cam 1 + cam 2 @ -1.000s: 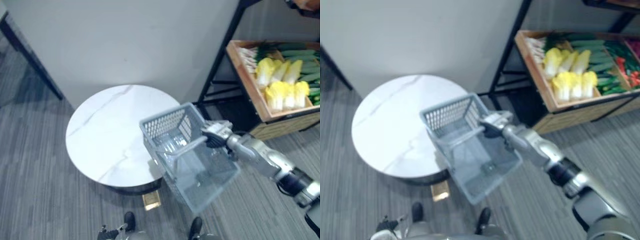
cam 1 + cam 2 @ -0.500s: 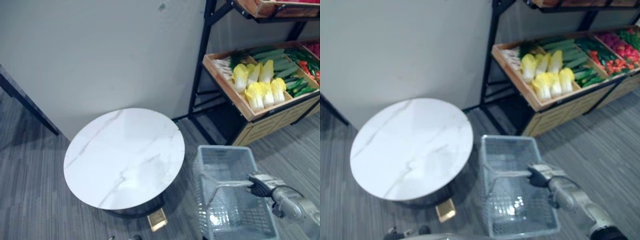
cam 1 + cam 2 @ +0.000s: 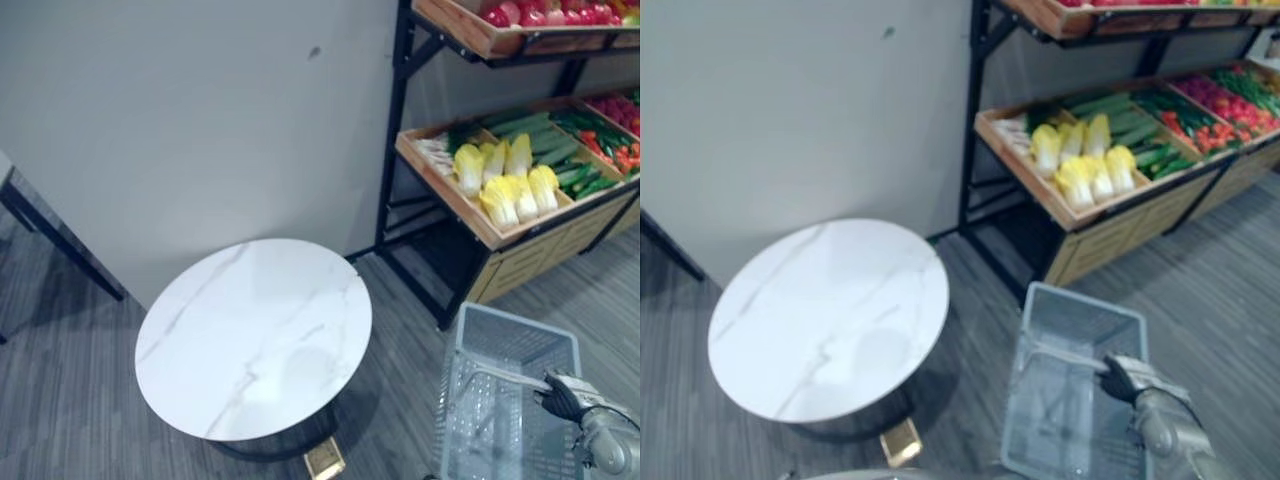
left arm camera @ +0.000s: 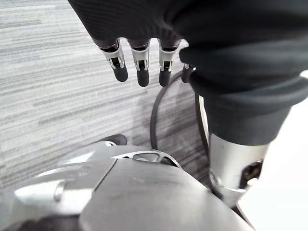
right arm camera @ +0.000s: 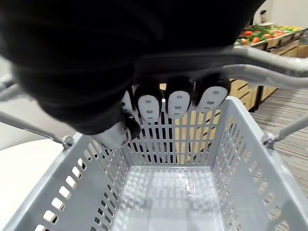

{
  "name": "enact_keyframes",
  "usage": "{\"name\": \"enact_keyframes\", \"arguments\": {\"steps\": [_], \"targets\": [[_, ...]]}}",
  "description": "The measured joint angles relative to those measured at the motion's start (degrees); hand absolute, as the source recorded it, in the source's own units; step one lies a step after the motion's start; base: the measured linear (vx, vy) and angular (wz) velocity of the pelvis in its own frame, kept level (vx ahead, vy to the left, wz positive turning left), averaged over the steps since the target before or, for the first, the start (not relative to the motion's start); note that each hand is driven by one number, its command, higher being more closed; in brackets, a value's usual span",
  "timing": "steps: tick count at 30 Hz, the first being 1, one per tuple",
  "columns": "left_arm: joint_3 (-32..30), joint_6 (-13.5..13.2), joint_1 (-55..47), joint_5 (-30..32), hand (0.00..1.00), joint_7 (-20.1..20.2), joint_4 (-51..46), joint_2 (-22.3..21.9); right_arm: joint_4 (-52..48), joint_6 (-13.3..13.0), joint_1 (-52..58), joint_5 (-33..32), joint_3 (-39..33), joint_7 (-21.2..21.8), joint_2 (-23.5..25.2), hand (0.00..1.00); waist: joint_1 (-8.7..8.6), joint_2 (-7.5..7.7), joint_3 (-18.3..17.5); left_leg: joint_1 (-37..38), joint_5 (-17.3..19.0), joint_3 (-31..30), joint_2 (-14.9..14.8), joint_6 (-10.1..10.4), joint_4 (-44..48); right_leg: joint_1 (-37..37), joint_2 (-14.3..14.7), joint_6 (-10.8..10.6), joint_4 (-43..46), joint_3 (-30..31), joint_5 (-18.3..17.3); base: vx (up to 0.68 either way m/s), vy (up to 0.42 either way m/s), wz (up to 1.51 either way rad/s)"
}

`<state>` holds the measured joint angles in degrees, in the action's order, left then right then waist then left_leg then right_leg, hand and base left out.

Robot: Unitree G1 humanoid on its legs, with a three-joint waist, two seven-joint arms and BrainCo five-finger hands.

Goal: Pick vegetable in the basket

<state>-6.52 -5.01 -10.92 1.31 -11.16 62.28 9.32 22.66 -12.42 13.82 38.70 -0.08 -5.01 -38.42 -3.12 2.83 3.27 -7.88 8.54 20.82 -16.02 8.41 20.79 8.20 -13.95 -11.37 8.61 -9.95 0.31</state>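
My right hand (image 3: 566, 396) is shut on the handle (image 5: 269, 65) of a grey plastic basket (image 3: 510, 350), its fingers (image 5: 179, 103) curled round the bar. The basket (image 5: 168, 192) is empty inside and sits low over the grey floor, right of the round table. Vegetables lie in a wooden shelf crate beyond it: yellow-white cabbages (image 3: 505, 178), green cucumbers (image 3: 562, 165) and red peppers (image 3: 1225, 100). My left hand (image 4: 139, 65) is down beside me over the floor, fingers straight, holding nothing.
A round white marble table (image 3: 255, 335) stands at the left before a pale wall. A black-framed rack (image 3: 395, 150) carries the wooden crate (image 3: 1040, 190) and an upper tray of red produce (image 3: 540, 15). A dark slanted leg (image 3: 60, 240) is at far left.
The camera has swung up and toward the rack. The basket, still in my right hand, has gone from over the table's edge to hang over the floor at the table's right.
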Motion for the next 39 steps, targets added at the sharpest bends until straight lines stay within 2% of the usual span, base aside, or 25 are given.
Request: {"name": "enact_keyframes", "arguments": {"steps": [2,3,4,5,6,7,10,11,13,15,17,18,20,22,23,24,25,26,27,30,32,33,35,37,39], "targets": [[0.0,0.1,0.8,0.1,0.0,0.1,-0.8,0.7,-1.4,1.4,-0.1,1.5,-0.5,0.0,1.4,1.0,-0.17,0.83,0.8,-3.2,4.4,2.7,-1.2,-2.2,7.5,1.7,-0.5,2.7,-2.0,1.0,1.6,-0.13,0.281,-0.85],[0.3,0.1,1.3,0.1,0.0,0.3,-0.8,0.9,-2.0,2.3,-0.7,2.0,-0.5,0.0,2.5,1.0,0.22,1.33,1.8,-1.6,5.3,6.0,-0.4,-3.3,5.8,0.8,-2.7,9.2,-4.8,-5.0,-0.1,-0.1,0.309,-0.95],[0.4,0.1,1.8,0.1,0.0,0.3,-0.8,0.7,-2.1,2.6,-1.4,2.0,-0.5,0.0,2.7,1.0,0.29,0.66,2.8,-0.1,5.0,8.2,-0.6,-4.8,3.6,0.2,-3.8,14.4,-4.8,-9.4,-3.4,-0.13,0.277,-1.23],[0.1,0.0,2.6,0.1,0.0,0.4,-0.8,-0.2,-2.8,2.5,-3.6,2.0,-0.5,0.0,2.4,1.0,0.18,-0.38,5.4,2.2,4.1,12.2,-1.2,-6.7,0.8,0.8,-5.7,13.9,2.4,-16.1,-3.0,-0.14,0.284,-1.33],[-0.1,-0.1,2.9,0.0,0.0,0.4,-1.0,-0.1,-2.8,2.2,-5.2,1.9,-0.5,0.0,2.3,1.0,0.23,-0.53,6.5,3.5,3.2,15.7,-1.1,-7.3,-1.6,2.3,-7.0,14.4,11.9,-20.6,-3.3,-0.13,0.302,-1.33],[-0.1,-0.1,2.8,0.0,0.0,0.4,-1.0,0.2,-2.7,2.0,-6.0,1.9,-0.4,0.0,2.3,1.0,0.35,-0.66,7.0,4.5,2.8,17.7,-0.9,-7.4,-2.8,2.4,-7.5,14.4,14.9,-22.3,-3.4,-0.02,0.337,-1.5],[-0.2,0.1,2.3,-0.1,0.0,0.8,-0.7,0.6,-2.5,1.7,-11.5,2.0,1.5,0.0,2.0,1.0,2.26,0.71,7.0,7.7,1.7,28.4,0.7,-8.4,-6.6,-1.5,-8.0,13.7,19.4,-27.0,-3.3,0.0,0.219,-1.64],[-0.5,0.1,2.3,-0.2,0.0,0.9,-0.7,0.5,-2.3,1.7,-13.4,1.9,2.8,0.0,1.8,1.0,2.62,0.77,7.0,7.9,1.7,30.9,0.8,-8.4,-6.7,-2.8,-8.1,13.0,19.1,-27.5,-2.8,-0.04,0.094,-1.45],[-1.0,0.1,2.9,-0.3,0.0,0.9,-0.8,0.6,-2.6,1.3,-15.6,1.8,4.3,0.0,1.8,1.0,3.4,0.99,6.9,7.8,1.7,35.5,1.0,-8.5,-6.7,-5.9,-8.3,9.6,14.4,-27.3,-0.6,-0.05,0.017,-1.39],[-2.4,0.1,4.1,-0.5,0.0,0.9,-0.8,0.3,-3.5,0.7,-15.6,1.9,5.4,0.0,1.8,1.0,3.14,1.14,6.7,6.8,0.7,38.8,1.0,-9.1,-6.5,-7.6,-8.0,5.9,6.8,-26.9,1.0,-0.08,-0.145,-0.97],[-3.0,0.0,4.7,-0.5,0.0,0.9,-0.8,0.0,-4.1,0.6,-14.4,1.9,5.4,0.0,1.8,1.0,2.33,0.88,6.7,6.0,-0.7,40.1,0.7,-8.9,-6.6,-7.9,-6.3,3.2,2.4,-27.1,-0.6,-0.08,-0.245,-0.55],[-3.2,-0.1,4.7,-0.5,0.0,0.8,-0.8,-0.3,-4.1,0.6,-13.8,1.8,5.4,0.0,1.8,1.0,2.0,0.5,6.7,5.9,-1.3,40.5,0.0,-8.5,-6.3,-8.6,-5.0,2.4,0.4,-27.2,-1.1,-0.06,-0.31,-0.42],[-3.4,0.0,4.5,-0.5,0.0,0.8,-0.7,-1.5,-4.2,0.9,-11.9,1.9,5.3,0.0,1.8,1.0,1.5,-1.35,6.7,5.9,-1.7,40.7,-4.1,-8.2,-3.1,-9.9,-1.7,2.0,-2.0,-27.3,-1.4,-0.05,-0.323,-0.31],[-3.5,0.0,3.9,-0.6,0.0,0.9,-1.2,-1.9,-4.6,1.4,-8.6,1.9,5.0,0.0,1.7,1.0,1.49,-2.6,6.6,5.9,-3.1,39.3,-10.1,-7.6,3.7,-10.7,1.4,3.5,-1.9,-26.9,-3.6,-0.06,-0.273,-0.39],[-3.5,-0.1,3.5,-0.6,0.0,0.9,-1.6,-1.9,-4.7,1.5,-8.2,1.9,5.0,0.0,1.7,1.0,1.56,-2.67,6.6,5.9,-3.8,38.6,-11.3,-7.9,5.6,-10.6,1.8,3.9,-1.4,-26.0,-4.2,-0.08,-0.225,-0.58],[-3.4,-0.3,2.7,-1.2,0.0,0.9,-2.2,-1.9,-4.7,1.7,-8.0,1.9,5.1,0.0,1.6,1.0,1.72,-2.64,6.7,5.4,-6.2,33.9,-12.6,-8.6,8.2,-10.7,2.2,4.7,-0.8,-24.0,-4.6,-0.09,-0.195,-0.71],[-3.3,-0.9,1.7,-1.2,0.0,0.9,-2.8,-2.1,-5.1,1.8,-8.0,1.8,5.1,-0.1,1.1,1.0,1.74,-1.95,7.1,3.2,-8.3,25.1,-12.1,-8.1,10.5,-10.7,2.2,5.2,-0.9,-21.8,-5.0,-0.1,-0.168,-0.75],[-3.3,-1.2,1.3,-1.3,0.0,0.8,-3.1,-2.3,-5.3,1.9,-8.0,1.7,5.1,-0.4,0.8,1.0,1.77,-2.02,7.0,1.7,-7.9,19.6,-10.8,-7.4,11.2,-10.6,2.2,5.2,-1.5,-20.6,-5.1,-0.09,-0.084,-0.86],[-3.3,-1.9,0.9,-2.9,0.0,0.8,-3.3,-3.0,-5.7,2.3,-8.1,1.7,5.2,-1.3,0.2,1.0,1.93,-2.32,7.0,-0.1,-4.3,9.3,-5.9,-4.4,10.5,-10.1,1.9,5.6,-2.7,-17.8,-5.3,-0.06,0.005,-0.77],[-2.9,-2.0,-1.3,-3.5,0.0,0.8,-4.4,-3.4,-5.8,2.3,-8.4,1.6,7.4,-1.5,0.1,1.0,2.73,-2.69,6.9,0.4,-2.9,0.3,1.4,-2.7,-1.1,-8.4,2.3,5.4,-3.2,-13.2,-4.5,0.0,0.097,-0.87],[-3.0,-2.0,-2.3,-3.5,0.0,0.8,-4.6,-4.1,-6.0,2.1,-8.8,1.6,8.3,-1.5,-0.1,1.0,3.35,-3.71,6.7,0.5,-4.9,-3.1,3.5,-2.7,-10.3,-7.0,3.4,4.4,-3.3,-11.0,-3.7,0.06,0.185,-0.63],[-3.4,-2.0,-2.4,-4.1,0.0,0.7,-5.2,-4.2,-6.1,2.2,-9.0,1.6,9.5,-1.5,0.4,1.0,3.44,-3.11,6.3,1.3,-5.3,-2.9,5.3,-3.3,-12.0,-6.3,2.4,3.1,-4.5,-9.4,-2.9,0.11,0.164,-0.42],[-3.5,-2.4,-2.3,-5.0,0.0,0.8,-5.8,-3.7,-6.2,1.9,-9.8,1.2,10.2,-1.4,0.0,1.0,3.54,-2.05,6.6,0.5,-5.2,-3.4,7.1,-3.7,-12.0,-6.4,1.5,1.9,-8.3,-9.2,-0.1,0.12,0.106,-0.2],[-3.5,-2.2,-2.3,-5.2,0.0,0.8,-5.7,-3.5,-6.2,1.5,-12.1,1.3,10.7,-1.4,-0.1,1.0,4.61,-2.17,6.7,-0.4,-3.6,-7.7,8.7,-6.0,-10.5,-6.5,1.4,1.3,-11.6,-7.4,3.6,0.13,0.081,-0.39],[-3.2,-2.3,-2.2,-5.2,0.0,0.8,-6.3,-3.5,-6.0,0.8,-13.0,1.2,11.0,-1.4,-0.1,1.0,4.92,-2.51,6.8,-0.2,-3.4,-7.4,9.6,-6.1,-10.6,-6.5,0.4,0.8,-11.7,-6.7,4.4,0.06,0.091,-0.14]]}}
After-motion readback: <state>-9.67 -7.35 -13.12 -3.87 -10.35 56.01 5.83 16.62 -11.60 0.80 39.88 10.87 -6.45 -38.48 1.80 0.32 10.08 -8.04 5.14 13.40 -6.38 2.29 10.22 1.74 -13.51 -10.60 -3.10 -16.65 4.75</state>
